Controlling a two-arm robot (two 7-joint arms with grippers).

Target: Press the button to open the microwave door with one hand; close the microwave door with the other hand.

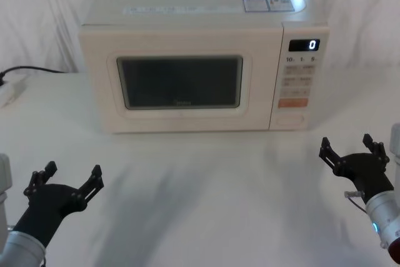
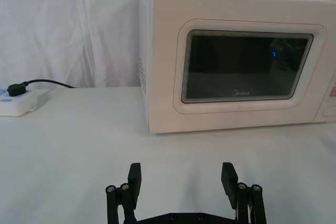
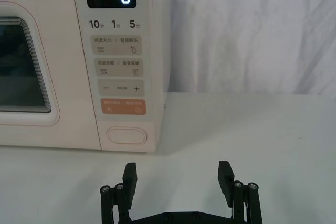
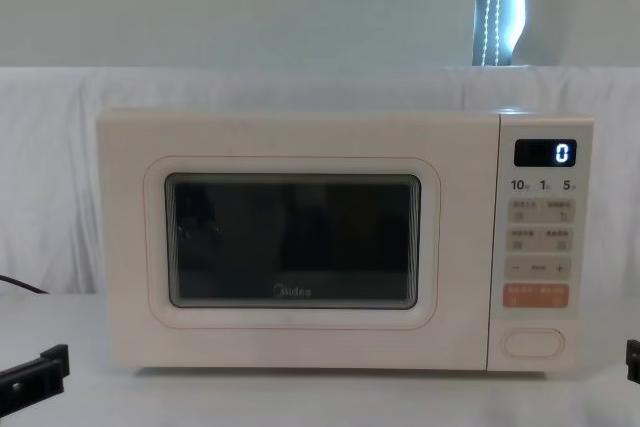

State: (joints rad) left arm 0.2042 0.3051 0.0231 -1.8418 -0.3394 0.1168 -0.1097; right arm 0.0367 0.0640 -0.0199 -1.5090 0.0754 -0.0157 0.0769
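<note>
The cream microwave (image 1: 194, 23) stands at the back of the white table, its display reading 0. Its door (image 1: 181, 82) with the dark window (image 4: 292, 240) is shut flush. The pill-shaped button (image 1: 290, 119) sits at the foot of the key panel, below the orange key (image 3: 124, 107); the same button (image 3: 126, 135) (image 4: 533, 343) faces the right wrist. My left gripper (image 1: 70, 182) hovers open near the front left of the table, well short of the door (image 2: 244, 66). Front right, my right gripper (image 1: 347, 144) is open, short of the panel, nothing between its fingers (image 3: 130, 180).
A white power strip (image 2: 16, 101) with a black plug and cable lies on the table to the microwave's left. A white cloth backdrop hangs behind. Bare tabletop (image 1: 206, 192) stretches between the grippers and the microwave.
</note>
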